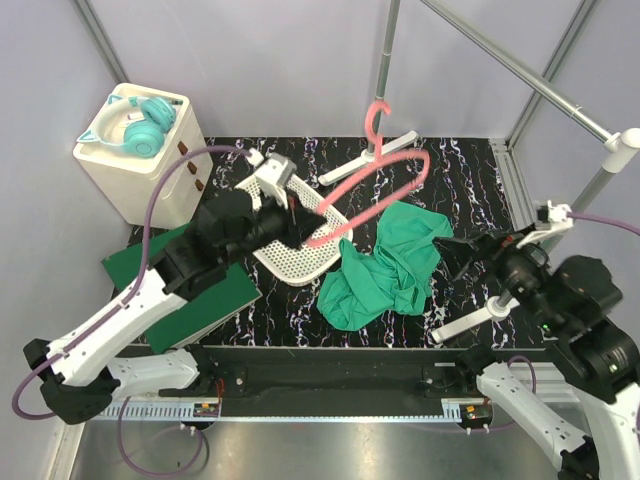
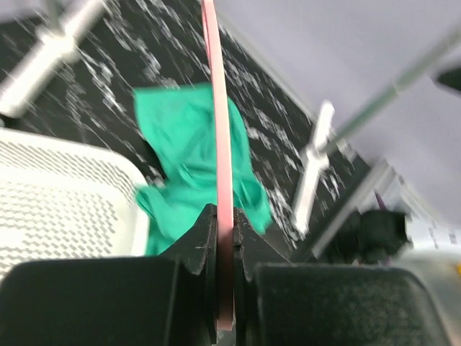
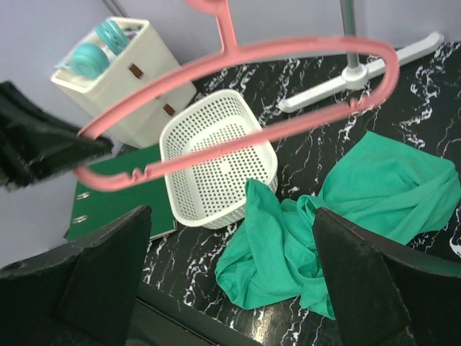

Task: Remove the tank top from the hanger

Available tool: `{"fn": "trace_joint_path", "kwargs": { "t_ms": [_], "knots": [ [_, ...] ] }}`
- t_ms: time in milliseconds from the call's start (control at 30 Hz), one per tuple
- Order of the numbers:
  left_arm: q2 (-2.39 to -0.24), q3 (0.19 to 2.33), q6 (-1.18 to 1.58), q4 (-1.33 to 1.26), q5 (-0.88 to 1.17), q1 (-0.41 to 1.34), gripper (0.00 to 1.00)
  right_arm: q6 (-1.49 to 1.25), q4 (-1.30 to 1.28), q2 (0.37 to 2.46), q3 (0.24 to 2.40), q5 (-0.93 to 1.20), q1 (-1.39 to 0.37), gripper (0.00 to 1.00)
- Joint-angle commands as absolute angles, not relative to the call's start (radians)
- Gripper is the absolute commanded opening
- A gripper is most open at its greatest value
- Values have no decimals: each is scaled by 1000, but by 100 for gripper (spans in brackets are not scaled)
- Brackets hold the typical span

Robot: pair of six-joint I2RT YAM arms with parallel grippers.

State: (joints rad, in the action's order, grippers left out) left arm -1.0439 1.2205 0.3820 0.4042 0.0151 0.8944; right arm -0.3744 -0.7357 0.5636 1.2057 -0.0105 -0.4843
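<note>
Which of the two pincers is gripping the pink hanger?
The left pincer: its jaws are closed on the thin bar of the hanger. The right pincer stands wide open and holds nothing.

Matt cloth tank top [image 1: 385,270], smooth plastic hanger [image 2: 220,108]

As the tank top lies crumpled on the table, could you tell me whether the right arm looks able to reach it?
Probably yes. The right gripper hangs open and empty close by the tank top, with nothing lying on the cloth; the hanger is held up apart from it by the left gripper.
</note>
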Motion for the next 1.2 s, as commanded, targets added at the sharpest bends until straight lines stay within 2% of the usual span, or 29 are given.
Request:
{"fn": "trace_joint_path", "kwargs": {
  "t_ms": [0,167,400,567,667,1167],
  "knots": [
    [-1103,1424,302,298,20,833,0,-388,-788,512,1285,-18,-488,100],
    [-1250,1610,268,319,93,755,0,-399,-824,454,1293,-25,-488,100],
    [-1534,2006,226,379,363,669,0,-387,-864,420,1307,-32,-488,100],
    [-1741,2271,253,422,428,620,0,-385,-885,403,1316,-51,-488,100],
    [-1828,2353,282,420,482,598,0,-385,-893,394,1316,-58,-488,100],
    [-1917,2296,318,384,531,538,0,-405,-891,417,1244,-34,-488,100]
  ]
}}
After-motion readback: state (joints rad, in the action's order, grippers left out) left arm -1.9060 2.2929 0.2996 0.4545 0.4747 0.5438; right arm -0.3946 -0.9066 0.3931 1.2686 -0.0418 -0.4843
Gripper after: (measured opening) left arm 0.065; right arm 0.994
